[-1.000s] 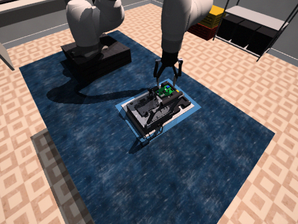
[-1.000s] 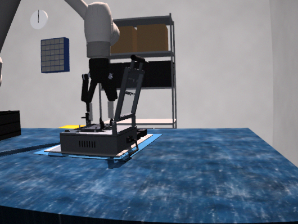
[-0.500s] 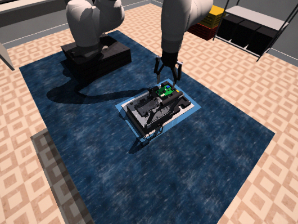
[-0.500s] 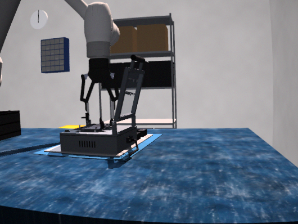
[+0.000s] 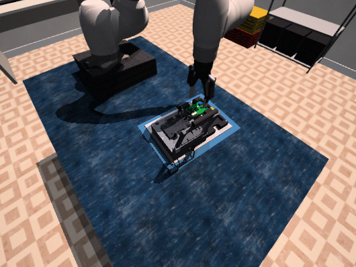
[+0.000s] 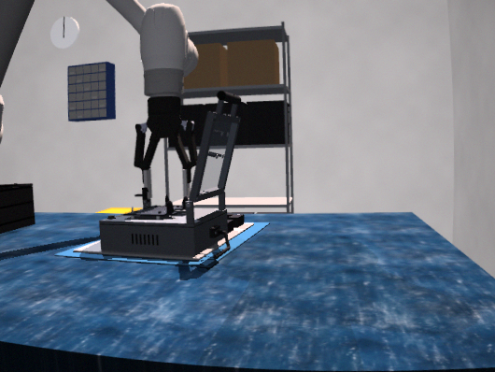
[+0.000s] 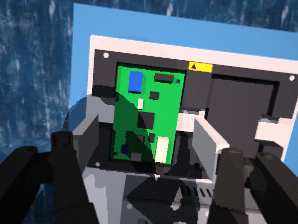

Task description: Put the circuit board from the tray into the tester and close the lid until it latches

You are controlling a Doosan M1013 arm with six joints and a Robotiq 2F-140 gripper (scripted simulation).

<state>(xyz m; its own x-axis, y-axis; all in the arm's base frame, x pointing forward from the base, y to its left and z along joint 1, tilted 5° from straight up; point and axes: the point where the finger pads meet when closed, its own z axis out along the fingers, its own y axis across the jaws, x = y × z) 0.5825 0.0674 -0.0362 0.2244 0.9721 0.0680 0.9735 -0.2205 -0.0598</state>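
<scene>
Wall: pale grey, with a round clock (image 6: 64,33) and a blue-edged grid panel (image 6: 110,91) hung on it.
Floor: pinkish tiles with a diamond pattern showing around the bench.
Bench: mottled blue top (image 5: 215,201) (image 6: 280,299) (image 7: 30,60), with a lighter blue rectangle and a whitish sheet under the gear.
Circuit board: it's sitting face up in one pocket of the tray, a green circuit board (image 5: 198,109) (image 7: 147,117). White connector is at the end nearest the tester, blue part up at the other end.
Tray: dark tray (image 5: 219,123) (image 6: 236,220) (image 7: 197,90) right beside the tester. Yellow warning label (image 5: 211,108) (image 7: 201,66) on the rim between the two pockets.
Tester: grey box (image 5: 160,135) (image 6: 149,238) (image 7: 100,187), vent slots on the side, board's not in it.
Lid: standing up, leaning back a bit past vertical. That's the tester's lid (image 6: 227,159), black handle (image 5: 204,117) (image 6: 229,97) at the top.
Gripper: open and holding nothing, fingers pointing down. The gripper (image 5: 199,99) (image 6: 166,200) (image 7: 146,129) hangs over the tray, and from the wrist cam its fingers are on either side of the board's long edges, gaps on both sides.
</scene>
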